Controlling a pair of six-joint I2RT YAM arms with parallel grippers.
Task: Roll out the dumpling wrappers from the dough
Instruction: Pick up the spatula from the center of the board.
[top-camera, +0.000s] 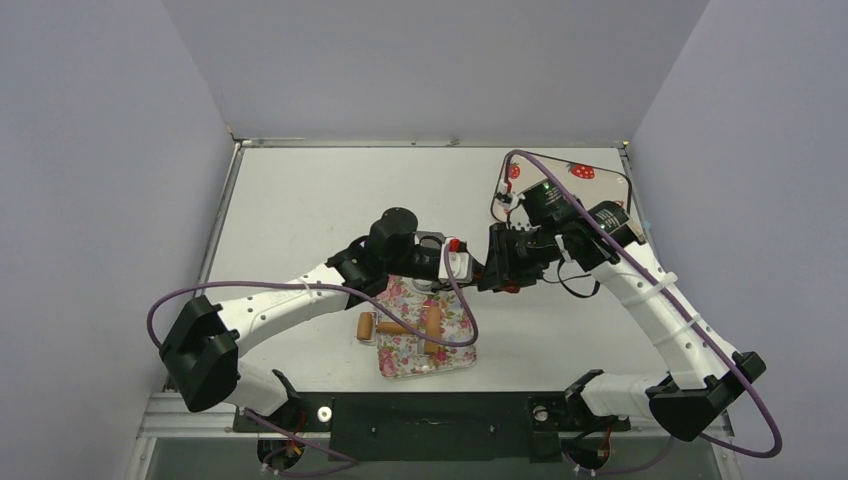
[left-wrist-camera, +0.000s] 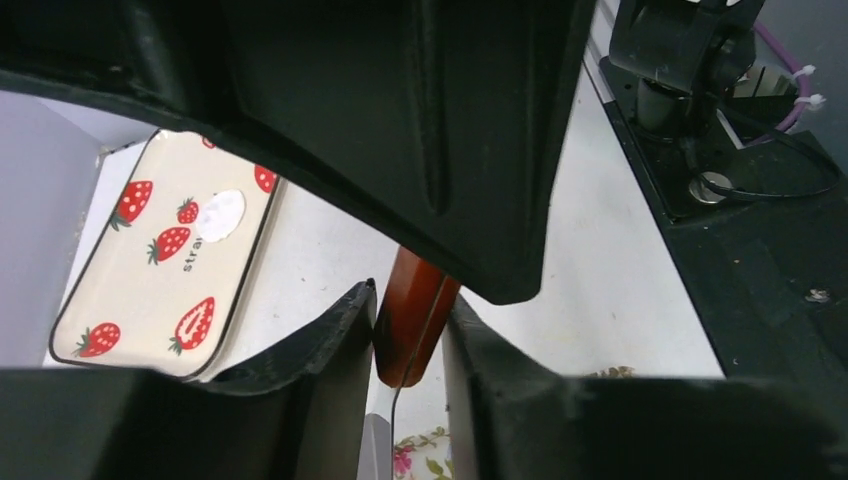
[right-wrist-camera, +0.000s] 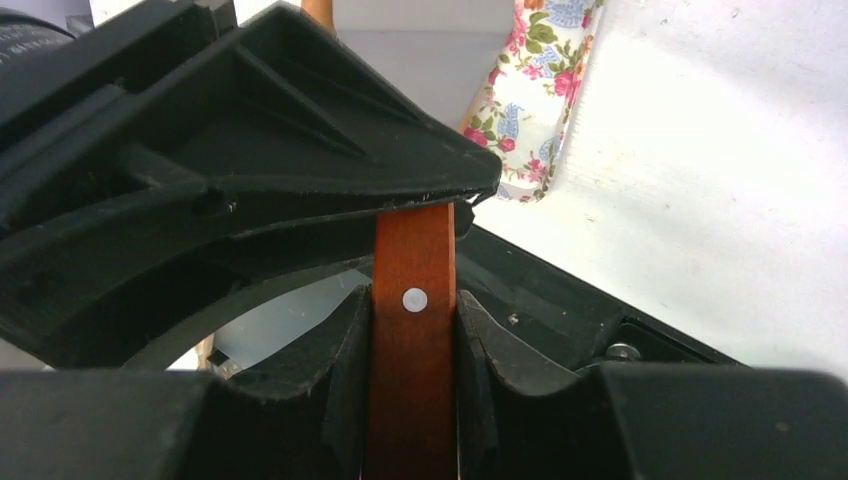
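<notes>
Wooden roller (top-camera: 396, 327) on floral tray (top-camera: 402, 358), white disc (left-wrist-camera: 221, 214) on strawberry tray (left-wrist-camera: 140, 300)

two arms, left arm (top-camera: 280, 305) and right arm (top-camera: 660, 300): white shells, black joints and bases. purple cable (top-camera: 240, 285) loops along each; white ties (top-camera: 668, 279) on the right. right gripper (right-wrist-camera: 413, 325) matte black, ribbed. silver bolts (top-camera: 325, 412) on black base plate (top-camera: 430, 425).

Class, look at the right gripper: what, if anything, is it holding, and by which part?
The right gripper holds the knife, clamped by its red-brown handle.
</notes>
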